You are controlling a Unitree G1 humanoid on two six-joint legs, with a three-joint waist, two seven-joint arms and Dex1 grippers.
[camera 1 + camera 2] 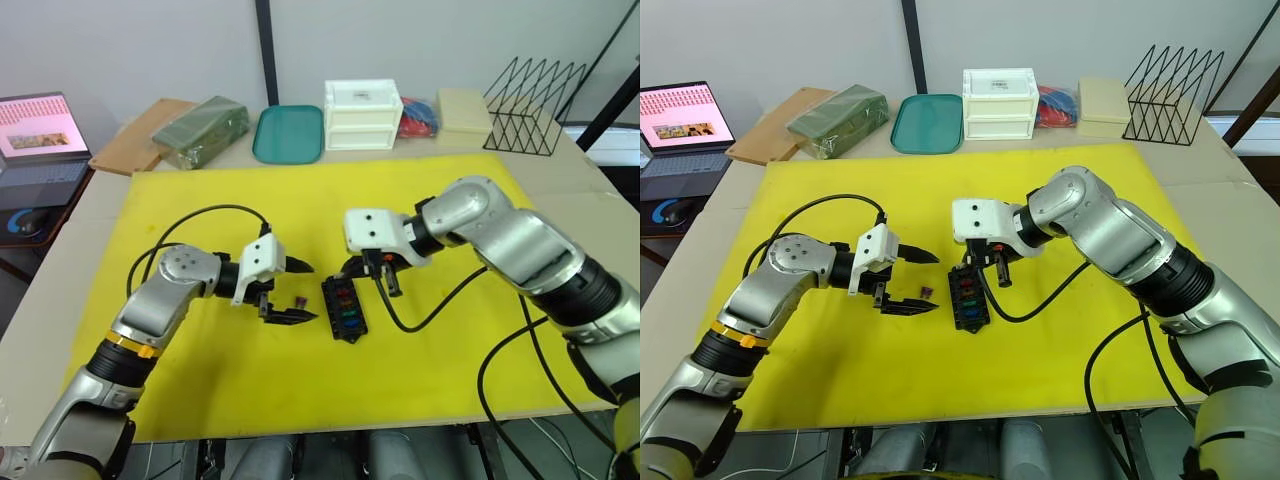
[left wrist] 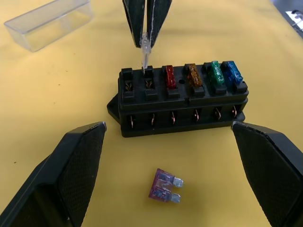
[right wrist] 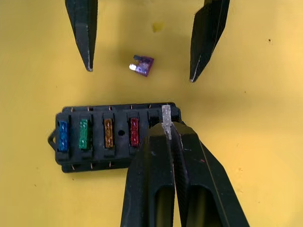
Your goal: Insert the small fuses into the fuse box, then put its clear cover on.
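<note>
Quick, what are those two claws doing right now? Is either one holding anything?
Left gripper: open, holding nothing, fingers either side of the purple fuse.
Right gripper: shut on a pale grey fuse, over the fuse box.

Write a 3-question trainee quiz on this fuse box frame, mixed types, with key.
1. True or false: the purple fuse is seated in the fuse box.
2. How many coloured fuses sit in the box? A) two B) four C) six
3. The right gripper holds a pale ____ over a slot.

Key: 1 false, it lies on the yellow mat between the open fingers of the left gripper. 2 B. 3 fuse.
</note>
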